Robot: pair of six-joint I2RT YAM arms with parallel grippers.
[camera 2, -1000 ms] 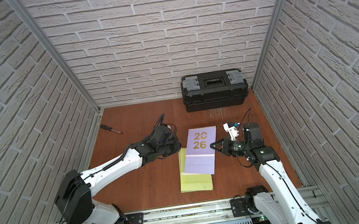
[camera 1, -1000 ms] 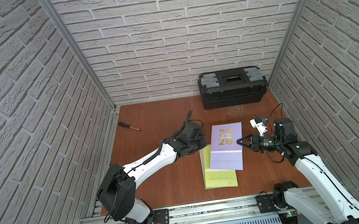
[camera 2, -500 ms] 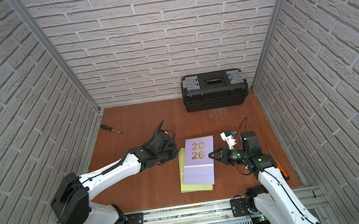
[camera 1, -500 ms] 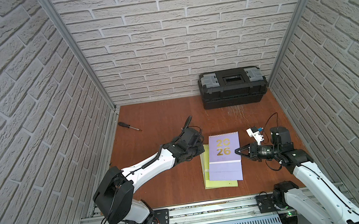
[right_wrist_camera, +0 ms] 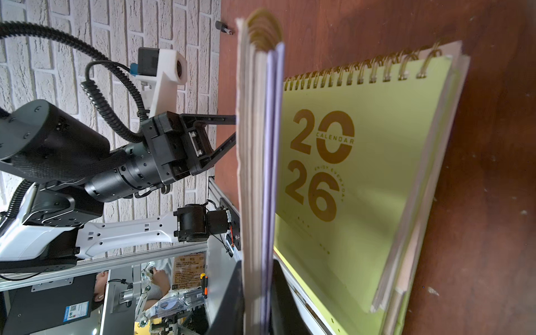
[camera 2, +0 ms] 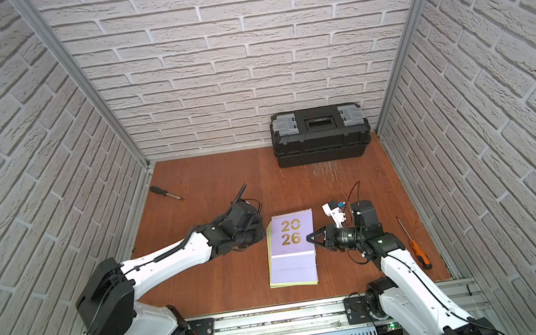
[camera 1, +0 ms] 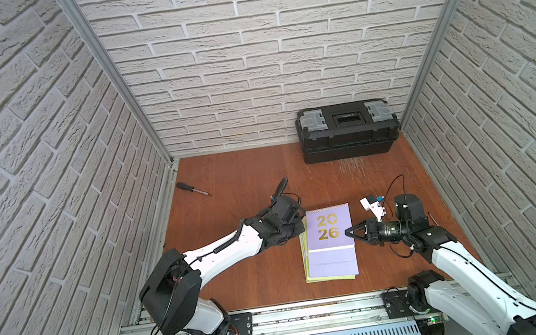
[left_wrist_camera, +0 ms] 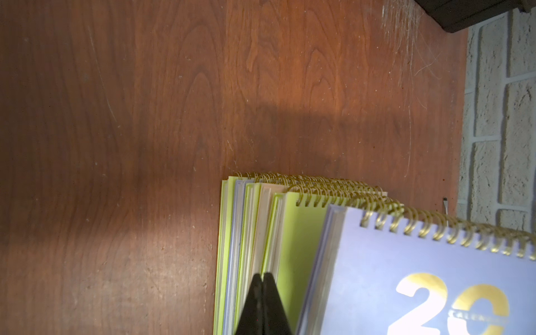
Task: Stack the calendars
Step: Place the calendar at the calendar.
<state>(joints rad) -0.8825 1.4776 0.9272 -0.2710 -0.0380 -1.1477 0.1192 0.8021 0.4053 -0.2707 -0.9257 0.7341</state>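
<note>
The surface (camera 1: pixel 243 179) was a reddish-brown wood-grain board, closed in by white brick-patterned walls. A black toolbox (camera 1: pixel 347 131) with grey latches stood at its far edge against the back wall, towards the right corner, and pale scratches (camera 1: pixel 351 166) marked the wood just in front of it. A black-handled screwdriver (camera 2: pixel 165 193) lay near the left wall, well apart from the toolbox. An orange-handled screwdriver (camera 2: pixel 415 247) lay close to the right wall. Between them, towards the near edge, a pile of spiral-bound calendars (left_wrist_camera: pixel 246 232) lay flat, its lowest visible edge lime green.
</note>
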